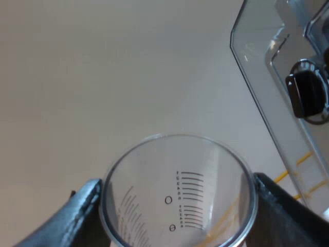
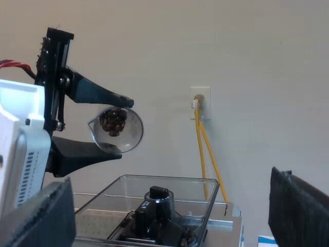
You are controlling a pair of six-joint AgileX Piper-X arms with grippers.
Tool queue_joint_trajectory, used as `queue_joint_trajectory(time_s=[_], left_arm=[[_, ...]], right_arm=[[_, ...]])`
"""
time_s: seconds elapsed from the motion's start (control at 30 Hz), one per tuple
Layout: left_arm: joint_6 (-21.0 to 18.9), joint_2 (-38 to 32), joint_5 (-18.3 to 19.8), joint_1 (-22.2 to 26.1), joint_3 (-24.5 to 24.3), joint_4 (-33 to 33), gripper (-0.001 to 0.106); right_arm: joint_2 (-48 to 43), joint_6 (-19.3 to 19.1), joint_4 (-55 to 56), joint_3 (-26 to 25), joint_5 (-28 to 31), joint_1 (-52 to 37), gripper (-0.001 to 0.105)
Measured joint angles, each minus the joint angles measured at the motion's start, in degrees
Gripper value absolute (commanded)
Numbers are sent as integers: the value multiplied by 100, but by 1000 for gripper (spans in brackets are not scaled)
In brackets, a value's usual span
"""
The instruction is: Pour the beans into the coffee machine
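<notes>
Rim of the measuring glass [image 1: 177, 193] faces the left wrist camera, and the left jaws are clamped on its wall at nine and three o'clock of that rim. From the right wrist view the glass lies tipped on its side in the air, with a heap of brown beans [image 2: 113, 123] resting in it. It hangs above the clear hopper [image 2: 200, 198] on top of the espresso machine [image 2: 226, 224], well apart from the hopper's upper edge, with open air between the two. The hopper has no cover over it, and a black knob [image 2: 157, 198] stands up in its middle, directly under the open space. A few more beans lie low in the hopper beside the knob. Printed on the glass wall are two stacks of short measuring lines and a curved row of finer marks; the figures beside them cannot be read. The right jaws stand wide apart with nothing between them, facing the hopper. Behind the machine is a plain wall [image 2: 257, 62] with a socket plate [image 2: 200, 102], from which yellow cables [image 2: 201, 154] run down toward six o'clock, just past the hopper's far edge.
</notes>
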Motion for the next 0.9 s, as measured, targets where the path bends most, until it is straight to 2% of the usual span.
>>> queue_joint_trajectory(time_s=[0.03,0.17,0.3,0.4,0.6,0.9], left_arm=[[144,0,0,-9,0,0,0],[239,0,0,-4,0,0,0],[877,0,63,-14,0,0,0],[1178,0,138,-14,0,0,0],[1477,0,151,-14,0,0,0],[1502,0,151,-14,0,0,0]], right_arm=[[0,0,0,0,0,0,78],[0,0,0,0,0,0,78],[0,0,0,0,0,0,78],[0,0,0,0,0,0,78],[0,0,0,0,0,0,78],[0,0,0,0,0,0,78]])
